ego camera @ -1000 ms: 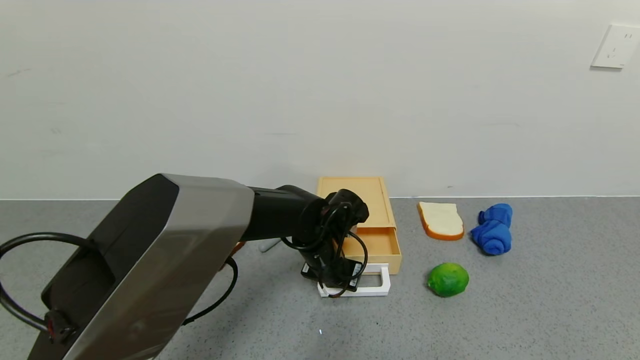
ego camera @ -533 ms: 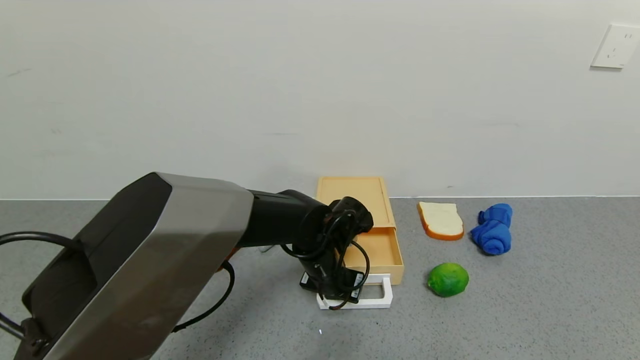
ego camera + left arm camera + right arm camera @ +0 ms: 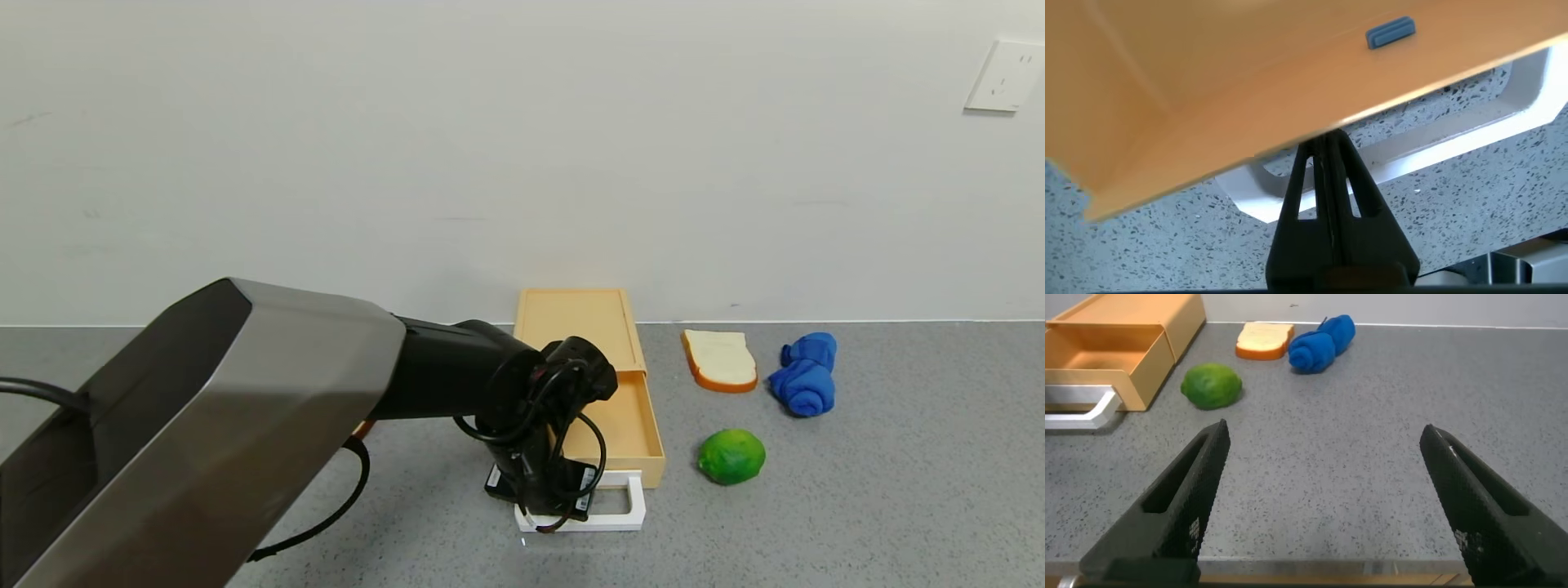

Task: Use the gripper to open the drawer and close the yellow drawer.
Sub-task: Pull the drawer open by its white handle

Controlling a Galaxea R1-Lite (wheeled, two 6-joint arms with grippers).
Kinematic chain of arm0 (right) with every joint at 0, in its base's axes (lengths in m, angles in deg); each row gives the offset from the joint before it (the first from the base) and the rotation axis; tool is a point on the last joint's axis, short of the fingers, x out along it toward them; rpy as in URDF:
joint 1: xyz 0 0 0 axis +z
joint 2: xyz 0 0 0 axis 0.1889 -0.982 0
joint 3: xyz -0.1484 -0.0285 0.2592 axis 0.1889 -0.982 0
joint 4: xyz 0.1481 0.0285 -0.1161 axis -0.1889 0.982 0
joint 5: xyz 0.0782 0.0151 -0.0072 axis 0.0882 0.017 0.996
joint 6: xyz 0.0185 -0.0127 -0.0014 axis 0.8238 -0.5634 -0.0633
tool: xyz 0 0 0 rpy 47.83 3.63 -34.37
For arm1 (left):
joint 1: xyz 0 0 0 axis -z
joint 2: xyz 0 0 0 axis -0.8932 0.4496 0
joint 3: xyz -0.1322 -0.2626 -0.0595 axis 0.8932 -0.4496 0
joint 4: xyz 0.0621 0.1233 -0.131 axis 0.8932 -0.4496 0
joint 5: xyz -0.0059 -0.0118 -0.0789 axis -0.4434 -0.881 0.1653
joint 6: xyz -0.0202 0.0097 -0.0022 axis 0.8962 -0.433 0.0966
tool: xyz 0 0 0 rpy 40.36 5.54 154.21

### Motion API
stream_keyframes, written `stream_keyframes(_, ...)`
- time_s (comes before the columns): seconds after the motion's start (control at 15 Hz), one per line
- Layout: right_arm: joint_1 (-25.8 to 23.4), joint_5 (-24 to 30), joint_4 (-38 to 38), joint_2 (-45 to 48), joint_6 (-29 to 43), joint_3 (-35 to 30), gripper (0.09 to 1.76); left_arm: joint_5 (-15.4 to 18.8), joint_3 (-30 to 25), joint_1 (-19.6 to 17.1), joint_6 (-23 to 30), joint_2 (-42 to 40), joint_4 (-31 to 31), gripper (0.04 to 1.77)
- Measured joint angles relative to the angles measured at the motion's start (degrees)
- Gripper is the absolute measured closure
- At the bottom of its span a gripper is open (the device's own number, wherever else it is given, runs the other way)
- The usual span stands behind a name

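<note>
The yellow drawer box (image 3: 575,318) lies flat against the back wall. Its sliding tray (image 3: 624,425) is pulled well out toward me and looks empty. The white loop handle (image 3: 633,506) lies on the table at the tray's front. My left gripper (image 3: 543,500) points down inside the loop, mostly hidden by its wrist and cables. In the left wrist view the gripper (image 3: 1327,145) is shut with nothing between its fingers. It stands inside the handle (image 3: 1470,131), just before the tray's front (image 3: 1208,73). My right gripper (image 3: 1324,429) is open and empty, well above the table's near right edge.
A green lime (image 3: 731,456) lies right of the tray's front. A bread slice (image 3: 720,360) and a rolled blue cloth (image 3: 804,372) lie farther back right. The white wall stands close behind the box. My large left arm covers the table's left side.
My left gripper has moved toward me with the handle, and the tray has slid farther out of the box. The other objects have not moved.
</note>
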Motion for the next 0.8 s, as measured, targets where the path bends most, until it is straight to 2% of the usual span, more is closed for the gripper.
stream_keyframes(0.27,0.00,0.00,-0.02,0.00,-0.02,0.00,0.14,-0.11,-0.44,1.10,2.08,-0.76,-0.09,1.70)
stream_keyframes(0.8,0.00,0.00,0.00,0.00,-0.05,0.00,0.14,-1.22,-3.45,2.62,3.08,-2.40,-0.33,1.70)
